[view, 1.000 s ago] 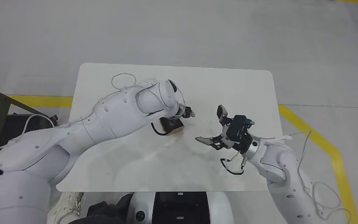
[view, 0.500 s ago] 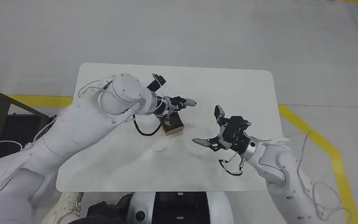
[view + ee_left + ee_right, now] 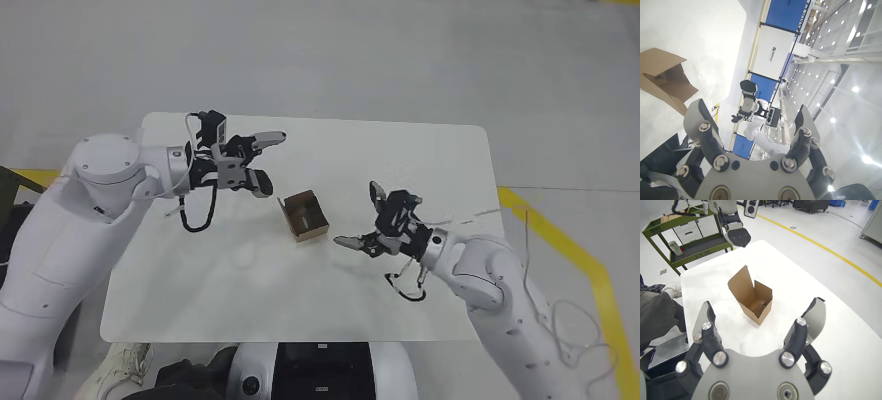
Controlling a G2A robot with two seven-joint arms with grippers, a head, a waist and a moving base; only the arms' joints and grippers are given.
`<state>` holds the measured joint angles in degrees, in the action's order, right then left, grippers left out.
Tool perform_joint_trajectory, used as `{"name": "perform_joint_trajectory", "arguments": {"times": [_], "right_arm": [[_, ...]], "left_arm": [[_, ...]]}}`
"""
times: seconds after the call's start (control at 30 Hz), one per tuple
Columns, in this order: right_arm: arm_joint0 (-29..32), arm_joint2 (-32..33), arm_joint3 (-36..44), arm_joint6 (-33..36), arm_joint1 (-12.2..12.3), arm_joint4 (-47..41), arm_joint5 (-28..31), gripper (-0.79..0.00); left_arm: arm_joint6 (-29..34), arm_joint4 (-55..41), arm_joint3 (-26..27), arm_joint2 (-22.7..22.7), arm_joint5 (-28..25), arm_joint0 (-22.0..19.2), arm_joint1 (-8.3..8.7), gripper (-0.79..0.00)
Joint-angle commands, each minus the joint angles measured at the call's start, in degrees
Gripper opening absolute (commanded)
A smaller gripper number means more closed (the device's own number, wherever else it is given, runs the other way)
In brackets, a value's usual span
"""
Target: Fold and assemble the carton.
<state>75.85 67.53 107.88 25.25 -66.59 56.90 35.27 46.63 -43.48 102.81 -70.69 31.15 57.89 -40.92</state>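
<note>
— What is changing around the carton [image 3: 305, 216]?

— The left gripper [image 3: 262, 160], working right at the carton a second ago, is now hanging well apart from it, fingers spread wide and holding nothing. The right gripper [image 3: 358, 215] is sitting nearer the carton than before, also splayed open and not touching it.

— And the surfaces?

— The table [image 3: 420, 160] under the carton is showing smooth and white, with rounded corners. Both grippers are showing grey metal fingers with black ribbed pads. The carton is standing upright, matte brown cardboard, open-topped, one tall round-cornered flap rising above it.
</note>
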Motion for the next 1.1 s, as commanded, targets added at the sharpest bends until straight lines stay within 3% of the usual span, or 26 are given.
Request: {"name": "perform_joint_trajectory", "arguments": {"times": [0.0,0.33,0.57,1.07], "right_arm": [[-2.3,-1.39,-1.02,4.21,-0.27,-2.23,-2.43,-0.785],[-8.24,-11.35,0.55,19.86,-2.56,-10.14,-23.73,-0.785],[-14.15,-18.54,-1.22,26.2,-4.83,-10.34,-37.26,-0.785],[-13.43,-18.51,-1.39,24.83,-5.08,-11.02,-39.79,-0.785]], "left_arm": [[-0.09,-0.27,-0.04,-1.92,-0.51,2.08,0.3,0.0],[-0.07,-2.0,-1.71,-9.76,-4.17,10.42,1.19,0.0],[0.32,-2.52,-3.53,-11.76,-5.68,12.24,1.27,0.0],[0.32,-2.52,-3.53,-11.76,-5.68,12.24,1.27,0.0]]}}
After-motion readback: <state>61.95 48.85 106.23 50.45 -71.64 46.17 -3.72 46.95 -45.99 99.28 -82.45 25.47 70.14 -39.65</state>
